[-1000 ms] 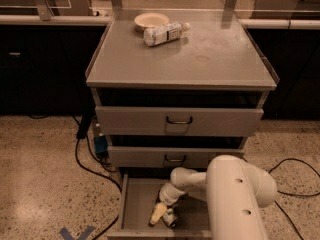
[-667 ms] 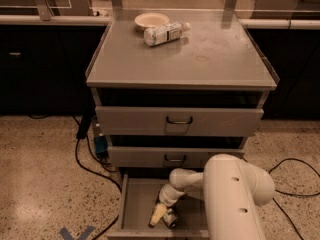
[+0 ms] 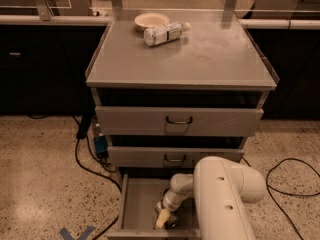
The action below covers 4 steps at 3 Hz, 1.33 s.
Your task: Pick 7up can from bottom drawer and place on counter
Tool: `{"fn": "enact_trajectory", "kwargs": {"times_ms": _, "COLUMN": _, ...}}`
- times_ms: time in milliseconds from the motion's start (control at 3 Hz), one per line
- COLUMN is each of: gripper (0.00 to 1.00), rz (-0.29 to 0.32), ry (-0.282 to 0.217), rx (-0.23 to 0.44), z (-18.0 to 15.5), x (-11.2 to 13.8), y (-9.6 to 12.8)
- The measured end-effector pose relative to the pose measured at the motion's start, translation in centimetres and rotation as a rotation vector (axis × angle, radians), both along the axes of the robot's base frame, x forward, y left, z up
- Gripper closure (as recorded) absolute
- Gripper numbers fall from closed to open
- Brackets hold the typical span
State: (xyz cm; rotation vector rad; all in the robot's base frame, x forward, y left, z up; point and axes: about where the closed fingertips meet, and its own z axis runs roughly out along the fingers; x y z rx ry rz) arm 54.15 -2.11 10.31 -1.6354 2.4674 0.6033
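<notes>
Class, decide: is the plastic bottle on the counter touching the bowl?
Cannot tell. In the camera view the bottle overlaps the front rim of the bowl, hiding any gap. The end effector is down inside the bottom drawer.

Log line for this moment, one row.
claw: down in open bottom drawer | 7up can: not clearly visible | counter: bottle lying, bowl
</notes>
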Motion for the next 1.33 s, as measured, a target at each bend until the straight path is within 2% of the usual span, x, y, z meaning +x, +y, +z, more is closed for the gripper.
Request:
{"fn": "enact_trajectory", "kwargs": {"times_ms": 333, "gripper": 0.33, "rz": 0.0, "ry": 0.0, "rx": 0.0, "z": 0.0, "x": 0.0, "y": 0.0}}
{"fn": "enact_trajectory", "kwargs": {"times_ms": 667, "gripper": 0.58, "rz": 0.0, "ry": 0.0, "rx": 0.0, "z": 0.0, "x": -0.01, "y": 0.0}}
{"fn": "enact_trajectory", "kwargs": {"times_ms": 1000, "gripper": 0.81, "rz": 0.0, "ry": 0.0, "rx": 0.0, "z": -0.01, "x": -0.01, "y": 0.0}}
{"fn": "enact_trajectory", "kwargs": {"times_ms": 1333, "gripper": 1.0, "rz": 0.0, "ry": 0.0, "rx": 0.0, "z": -0.01, "x": -0.01, "y": 0.0}}
